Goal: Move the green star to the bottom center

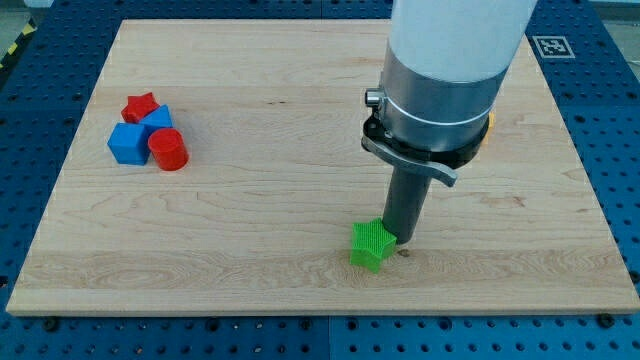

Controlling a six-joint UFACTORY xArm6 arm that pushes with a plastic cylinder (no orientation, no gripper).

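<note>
A big wooden surface (250, 150) is seen, light in colour, with fine lines running from side to side. It is laid on a blue base (30, 130) full of small round holes set in rows. A black-and-white square marker (552, 45) is stuck on the blue base at the view's top right. A yellow and black striped edge (12, 52) is seen at the view's top left.

two red blocks (168, 149), two blue blocks (127, 143), one green star (371, 244)

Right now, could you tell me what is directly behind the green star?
My tip stands against the green star on its upper-right side. The rod hides the board just beyond.
</note>
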